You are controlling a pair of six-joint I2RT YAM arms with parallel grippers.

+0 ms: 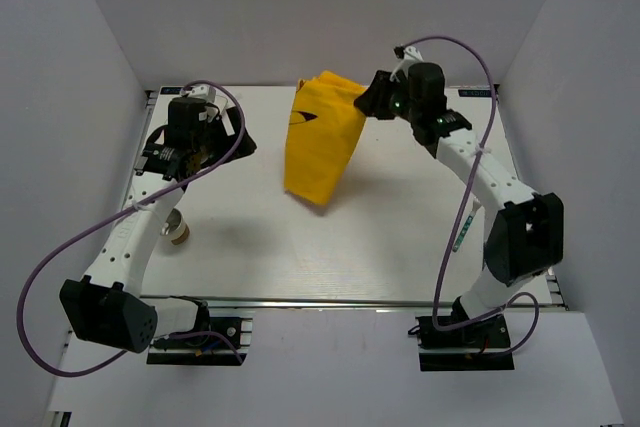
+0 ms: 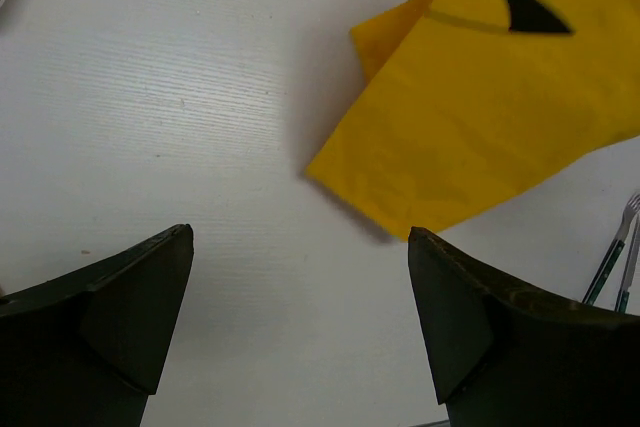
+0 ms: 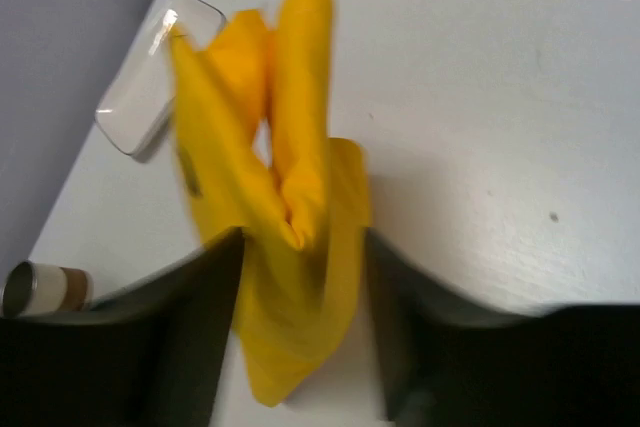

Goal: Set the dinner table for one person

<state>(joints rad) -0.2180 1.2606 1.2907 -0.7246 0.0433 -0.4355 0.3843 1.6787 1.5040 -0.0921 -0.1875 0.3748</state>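
Three grey-white wall panels point(image 1: 75, 97) closed in the dinner table point(image 1: 330, 252) at the left, right and top of the overhead view, and a metal rail point(image 1: 330, 301) ran along its lower edge. Open white surface spread between the arms. The table's long axis ran left to right across that frame, and it lay beneath both grippers.

At upper centre-right, the right gripper point(image 3: 303, 237) was opening around a yellow cloth point(image 1: 320, 147), which hung down toward the table's middle. At upper left, the left gripper point(image 2: 300, 237) held nothing, its jaws wide apart above the tabletop. A cup point(image 1: 177, 230) sat near the left edge, a white dish point(image 3: 150, 87) in the far left corner, and a fork point(image 2: 612, 257) toward the right.
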